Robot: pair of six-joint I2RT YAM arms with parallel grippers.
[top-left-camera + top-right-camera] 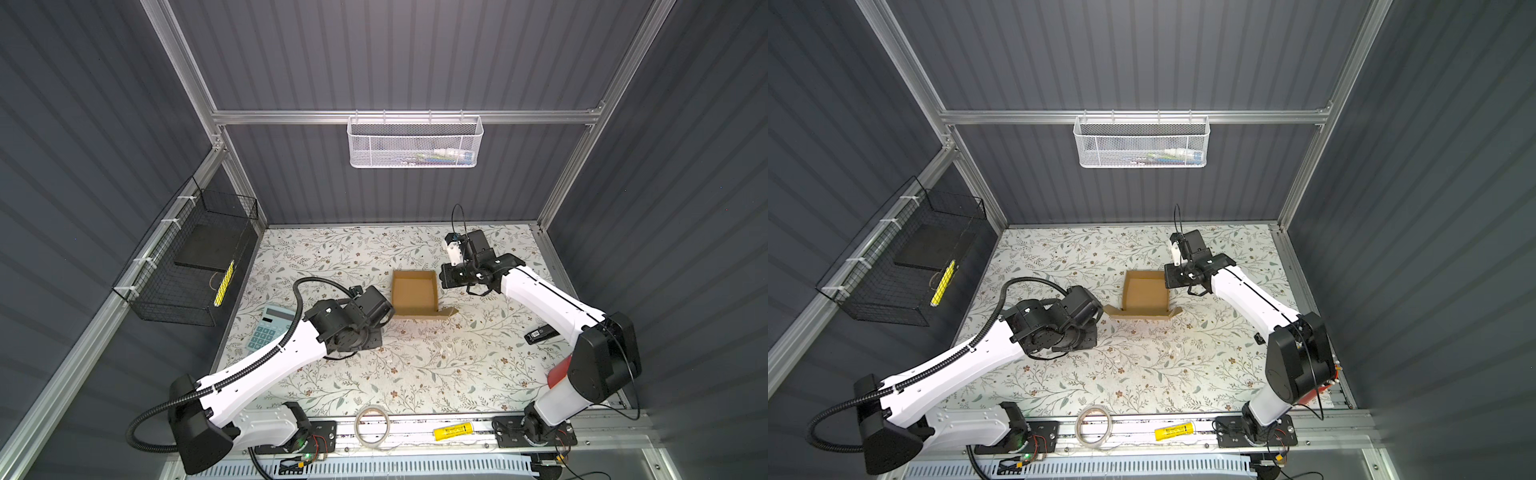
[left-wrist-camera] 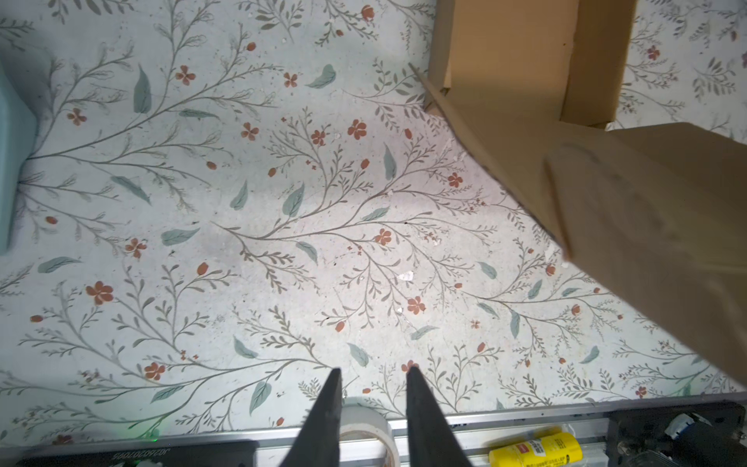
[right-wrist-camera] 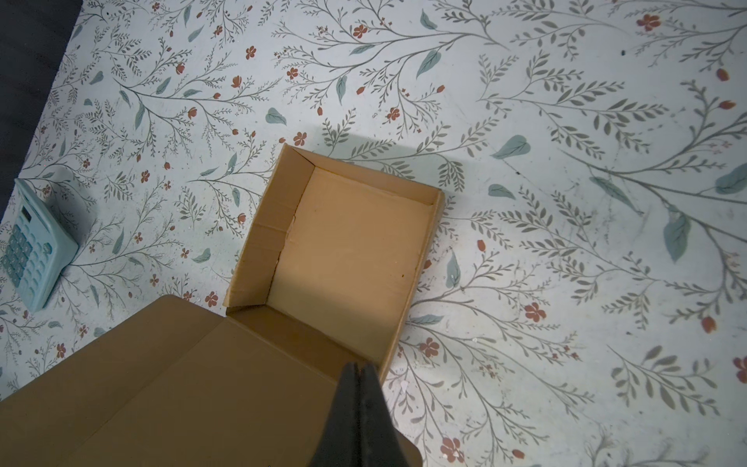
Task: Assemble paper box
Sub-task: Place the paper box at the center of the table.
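Left hand (image 2: 372, 370) narrowly open and empty, black fingers (image 2: 329, 408) a small gap apart, hovering over the floral table (image 2: 202, 242), just beside the box (image 2: 513, 52) on its left side. Close to that hand, a big raised cardboard lid (image 2: 646, 222), apart from the fingers. Past the fingertips, on the metal rail at the table's front edge, a tape roll (image 2: 364, 416) and a yellow tube (image 2: 537, 449).

Right hand (image 3: 359, 370) closed all the way, fingers pressed flat together, nothing visible between them. Tips right at the junction of lid and box wall, by a corner of the tray; touching the cardboard or not, impossible to tell. Seen from above, this hand just beside the box's right wall.

Box mid-table in both top views (image 1: 415, 291) (image 1: 1144, 293), between the two hands: plain brown cardboard, a shallow open tray with walls folded up. Lid raised along the side nearest the arms' bases, not folded over the tray. Small side flaps (image 1: 1113, 309) sticking out at either end of the lid.

Pale blue calculator (image 1: 268, 328) flat on the table beyond the left arm, well apart from the box. Small black device (image 1: 540, 332) on the table near the right arm.
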